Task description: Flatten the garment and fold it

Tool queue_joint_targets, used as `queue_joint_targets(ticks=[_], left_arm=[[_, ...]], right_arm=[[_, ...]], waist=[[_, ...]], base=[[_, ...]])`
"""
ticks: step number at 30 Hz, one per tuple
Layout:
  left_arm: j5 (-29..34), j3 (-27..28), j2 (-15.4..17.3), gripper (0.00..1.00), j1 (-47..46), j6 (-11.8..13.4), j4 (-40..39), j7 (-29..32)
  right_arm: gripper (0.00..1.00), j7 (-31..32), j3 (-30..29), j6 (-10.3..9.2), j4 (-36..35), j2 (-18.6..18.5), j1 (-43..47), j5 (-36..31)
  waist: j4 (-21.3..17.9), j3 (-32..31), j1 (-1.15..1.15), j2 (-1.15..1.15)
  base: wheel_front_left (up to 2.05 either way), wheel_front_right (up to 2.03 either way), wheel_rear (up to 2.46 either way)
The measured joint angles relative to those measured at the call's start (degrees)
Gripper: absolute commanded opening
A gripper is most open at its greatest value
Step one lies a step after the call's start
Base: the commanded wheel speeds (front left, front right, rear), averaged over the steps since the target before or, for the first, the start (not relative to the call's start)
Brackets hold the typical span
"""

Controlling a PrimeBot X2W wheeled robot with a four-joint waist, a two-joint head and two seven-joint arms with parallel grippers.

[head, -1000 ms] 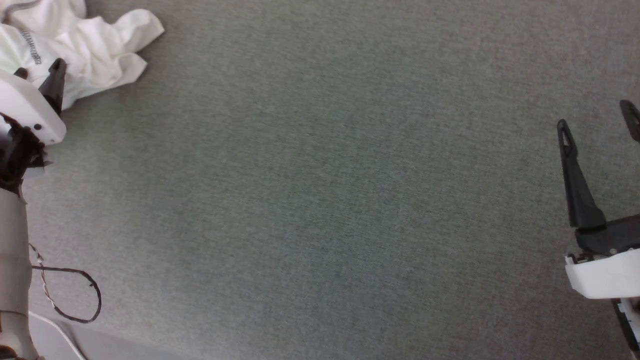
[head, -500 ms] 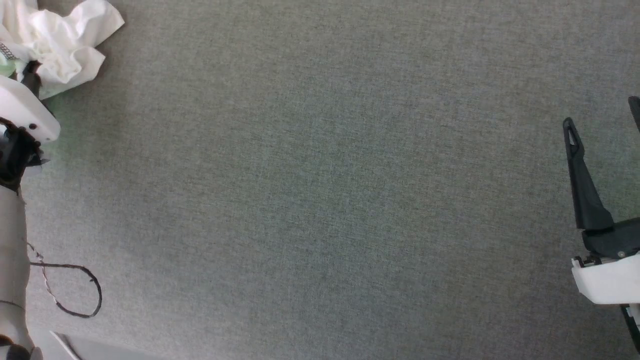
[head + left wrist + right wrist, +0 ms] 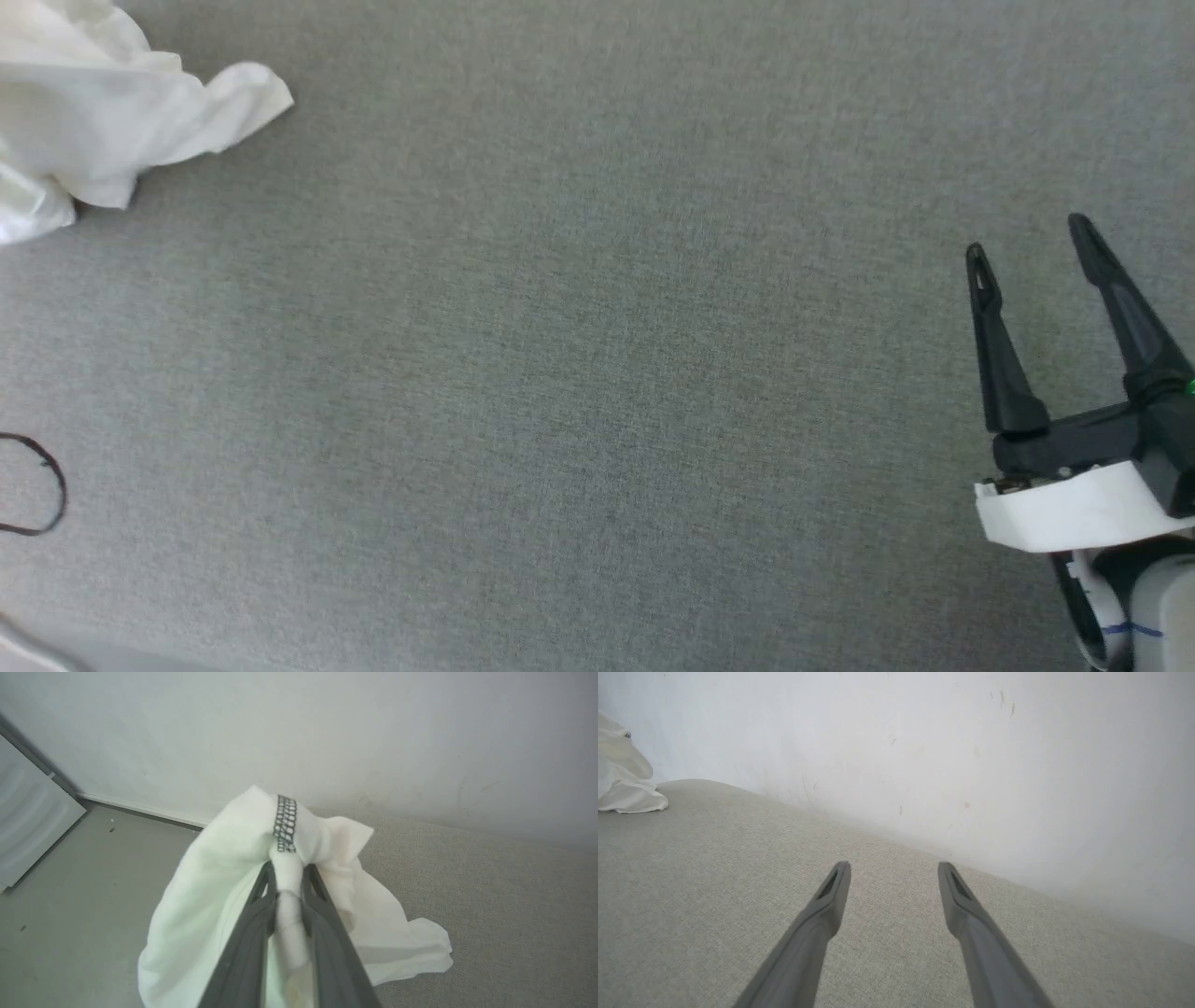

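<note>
The shirt (image 3: 103,131) hangs bunched over the far left corner of the grey cloth-covered surface (image 3: 597,373) in the head view, a crumpled white heap with one loose flap pointing toward the middle and part of it running off the left edge of the view. In the left wrist view the left tool (image 3: 286,868) is closed tight on a rolled fold of that shirt. The cloth is squeezed into a narrow rope between the two dark fingers (image 3: 247,947), and a strip of dark zigzag stitching (image 3: 285,823) stands just above the fingertips. The rest of the white cloth hangs down on both sides of the fingers, and its lower right corner shows against the grey surface below. To the left of the cloth in that view lie the grey floor (image 3: 93,868) and a pale ribbed panel (image 3: 28,826). The right tool (image 3: 1029,238) hangs at the lower right of the head view, well apart from the shirt, its fingers spread wide and holding nothing. The right wrist view shows the same wide gap between the two fingertips over bare grey cloth, with the white heap far off at the upper left against the wall. A thin dark cable (image 3: 51,485) loops in at the left edge of the head view.
</note>
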Motion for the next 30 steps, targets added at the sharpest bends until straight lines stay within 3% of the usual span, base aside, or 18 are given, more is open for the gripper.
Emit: queue_joint_targets(ticks=[8, 15, 20, 26, 30], left_arm=[[1.91, -4.26, 2.60, 0.00, -3.86, -0.03, -10.06, 4.69], [1.89, -7.61, 1.87, 0.00, -7.84, -0.04, -17.78, 9.13], [1.35, -9.71, -2.40, 0.00, -12.41, -0.02, -21.81, 11.77], [-1.69, -12.71, -10.10, 0.00, -15.81, -0.02, -23.71, 13.11], [-3.86, -17.77, -13.79, 0.00, -15.98, -0.05, -27.05, 15.47]], right_arm=[[1.00, -5.90, -0.82, 0.00, 7.60, 3.91, 0.79, 1.52], [1.00, -9.40, -2.45, -0.01, 12.72, 5.02, 3.13, 3.52], [1.00, -10.73, -3.82, -0.01, 14.94, 5.11, 4.97, 6.77], [1.00, -11.82, -4.02, -0.01, 16.45, 5.11, 5.37, 8.68], [1.00, -12.07, -4.52, -0.01, 16.73, 5.13, 5.33, 8.90]], waist=[[-0.63, -8.04, -0.01, 0.00], [-1.92, -15.80, -0.01, 0.00], [-3.14, -20.94, -0.02, 0.00], [-4.86, -25.48, -0.01, 0.00], [-6.86, -26.97, 0.00, 0.00]], base=[[0.00, 0.00, 0.00], [0.00, 0.00, 0.00], [0.00, 0.00, 0.00], [0.00, 0.00, 0.00], [0.00, 0.00, 0.00]])
